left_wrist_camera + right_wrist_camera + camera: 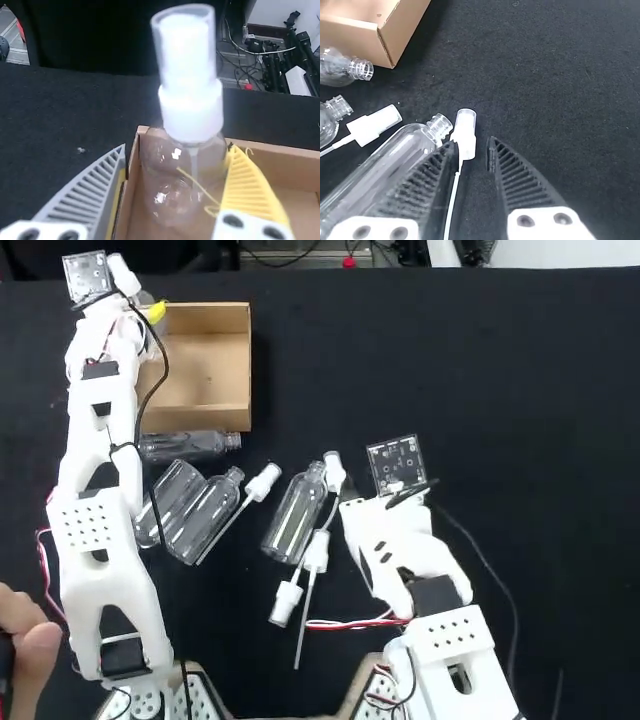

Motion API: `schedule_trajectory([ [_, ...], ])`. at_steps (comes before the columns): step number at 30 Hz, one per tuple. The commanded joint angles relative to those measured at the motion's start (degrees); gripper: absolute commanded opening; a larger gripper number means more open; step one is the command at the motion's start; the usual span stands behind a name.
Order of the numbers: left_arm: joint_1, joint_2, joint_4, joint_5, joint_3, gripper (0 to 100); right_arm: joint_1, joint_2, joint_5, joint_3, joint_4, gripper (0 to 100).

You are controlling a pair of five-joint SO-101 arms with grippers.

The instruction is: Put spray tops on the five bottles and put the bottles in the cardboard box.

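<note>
Item 1, left claw (175,150): I am seeing it open with the capped bottle (182,195) between its grey and yellow fingers. The white fitted top (187,65) is pointing up. The bottle is standing in the far-left corner of the cardboard box (210,370).

Item 2, right claw (472,143): it is sitting low over the middle of the black tabletop (500,390) with its fingers standing apart. A loose spray top (465,131) is lying between them, close against one finger.

Item 3: an open-necked bottle (390,165) is lying just left of that spray top.

Item 4: further left, a second spray top (263,483) is lying beside a pair of bottles (205,515) resting side by side.

Item 5: a fifth bottle (190,447), uncapped, is lying just near of the box, its neck pointing right.

Item 6: a third spray top (316,552) and a fourth spray top (287,605) are lying nearer to me, tubes trailing.
</note>
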State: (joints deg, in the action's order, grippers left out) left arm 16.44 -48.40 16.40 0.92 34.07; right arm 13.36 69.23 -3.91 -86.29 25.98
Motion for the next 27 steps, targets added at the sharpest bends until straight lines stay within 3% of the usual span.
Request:
schedule_trajectory([
  [1, 0.7, 1.9, 1.3, -0.5, 3.9, 31, -1.0, 0.5, 0.5, 1.3, -1.6, 9.6],
  [27, 1.9, 2.0, 1.3, -0.3, 4.1, 31, -1.0, 0.5, 0.5, 1.5, -1.6, 9.6],
])
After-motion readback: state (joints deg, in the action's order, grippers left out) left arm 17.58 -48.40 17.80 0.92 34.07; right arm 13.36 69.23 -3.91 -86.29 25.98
